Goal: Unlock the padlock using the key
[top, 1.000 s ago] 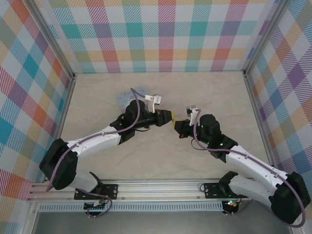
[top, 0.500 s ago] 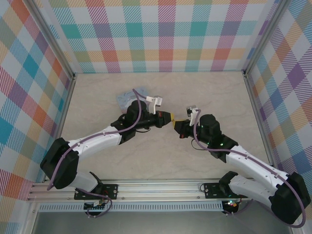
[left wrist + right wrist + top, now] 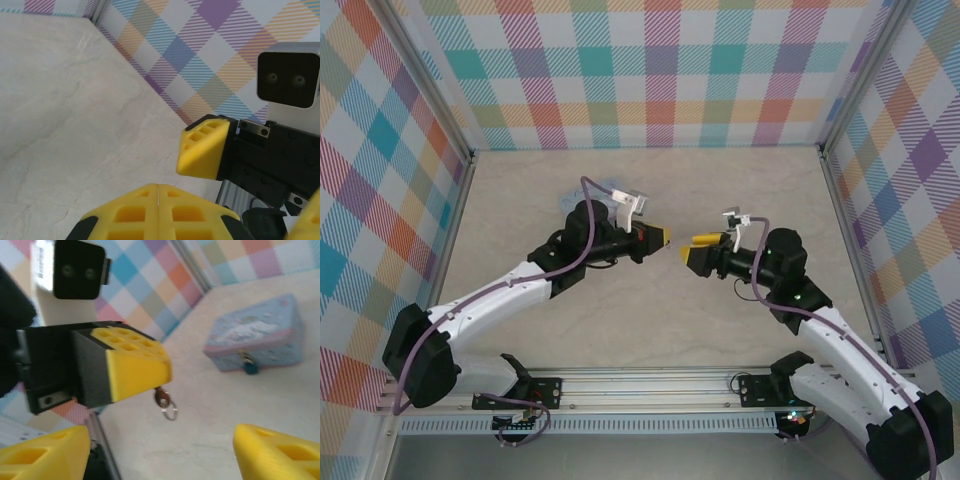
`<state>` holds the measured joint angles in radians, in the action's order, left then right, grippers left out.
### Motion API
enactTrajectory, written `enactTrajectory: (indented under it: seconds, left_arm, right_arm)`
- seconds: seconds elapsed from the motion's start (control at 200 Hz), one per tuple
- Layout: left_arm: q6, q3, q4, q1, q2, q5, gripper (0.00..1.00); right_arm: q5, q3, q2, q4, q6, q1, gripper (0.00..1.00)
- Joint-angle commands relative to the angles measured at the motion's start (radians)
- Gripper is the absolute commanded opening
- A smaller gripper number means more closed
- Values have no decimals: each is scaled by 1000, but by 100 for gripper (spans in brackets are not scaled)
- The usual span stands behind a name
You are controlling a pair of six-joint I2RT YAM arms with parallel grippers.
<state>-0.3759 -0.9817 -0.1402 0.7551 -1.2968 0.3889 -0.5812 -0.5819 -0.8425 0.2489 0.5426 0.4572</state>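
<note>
The left gripper had its yellow fingertips pressed together on the shank of the tiny dark metal key. The head pointed down out of the pinch and a small wire ring hung from it. The left wrist view showed the same fingertips meeting with no gap. Just to the right, the right gripper faced it above the pale marbled tabletop. Its jaws stood well apart and held nothing, and its own wrist view showed them spread wide on either side.

The small blue-bodied padlock hung at the front face of the pale blue rectangular tin. The tin sat on the table to the far side of the left gripper, well apart from the key.

The step in hand looked like handing the key to the right gripper. The grip was only on the key's shank, so the pinch needed to remain firm and the wrist needed to turn slowly, or the key might pivot. The shank would have to be lined up with the keyhole before any push, but the keyhole itself was too small to make out. The padlock hung loose and would likely swing away under pressure. The freed left gripper could steady its body or the tin first. The dangling ring could also snag on the shackle.
</note>
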Motion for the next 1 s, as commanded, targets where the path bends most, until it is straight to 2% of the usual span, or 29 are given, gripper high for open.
enactTrajectory:
  seconds: [0.0,0.085,0.195,0.685,0.995]
  left_arm:
    - [64,-29,1,10,34,53,0]
    - [52,-27,-37,10,37,83,0]
    - [46,-35,-42,10,36,101,0]
    - [12,-15,-90,10,34,103,0]
    - [7,-20,-95,10,23,99,0]
  right_arm:
    - [-176,2,-21,249,58,-5,83]
    - [-221,-4,-59,303,74,-3,85]
    - [-221,3,-89,349,85,4,84]
    - [-185,13,-156,360,62,35,69]
    - [-179,21,-160,362,65,38,52]
